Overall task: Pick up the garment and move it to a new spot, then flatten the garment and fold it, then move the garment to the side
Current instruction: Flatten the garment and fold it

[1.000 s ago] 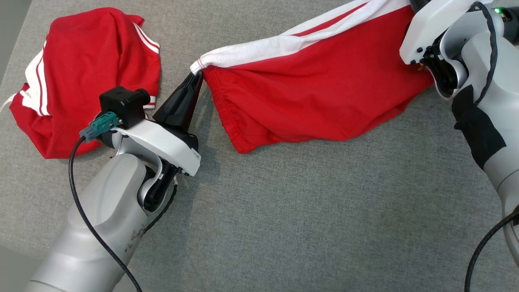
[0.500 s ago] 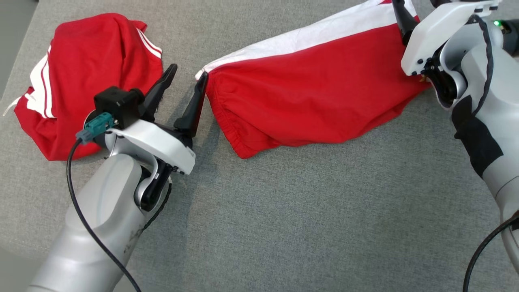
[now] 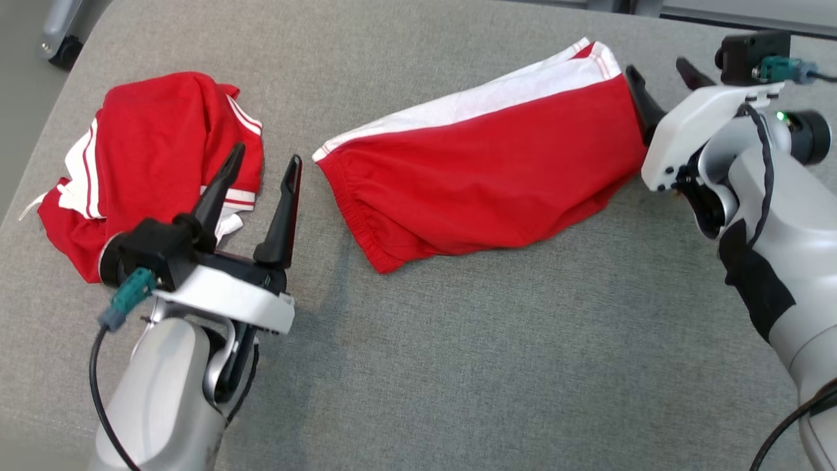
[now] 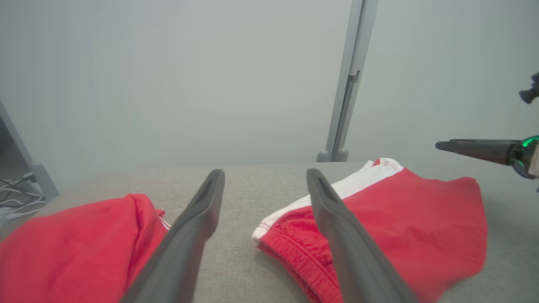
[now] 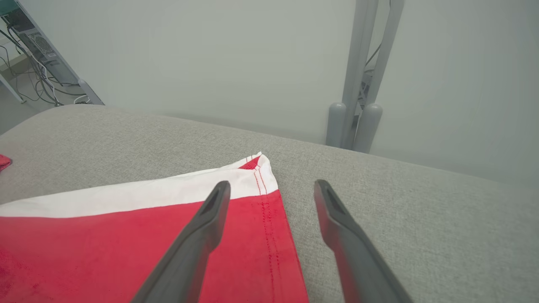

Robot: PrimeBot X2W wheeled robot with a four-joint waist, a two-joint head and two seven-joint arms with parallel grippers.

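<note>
Head view: the left gripper (image 3: 268,154) has its two dark fingers (image 3: 281,209) spread wide with nothing between them, pointing away from the robot. One finger overlaps the near edge of a crumpled red garment with white stripes (image 3: 150,150); the other stands just beside the gathered waistband of the red shorts (image 3: 484,176), apart from it. The right gripper (image 3: 654,65) is likewise parted and empty, its nearer finger just beside the hemmed end of the shorts.

From the left wrist view, that gripper (image 4: 265,172) frames a strip of bare cloth surface, with the crumpled garment (image 4: 76,248) on one side and the shorts (image 4: 421,219) on the other. From the right wrist view, the open gripper (image 5: 273,183) straddles the stitched hem of the shorts (image 5: 126,244); whether either finger touches the fabric I cannot tell.

The shorts lie spread out at the middle of the grey fabric-covered tabletop (image 3: 490,366), white side stripe along the far edge, waistband toward the left arm. The crumpled garment sits well apart at the left end. A grey post (image 4: 345,84) rises behind the tabletop.
</note>
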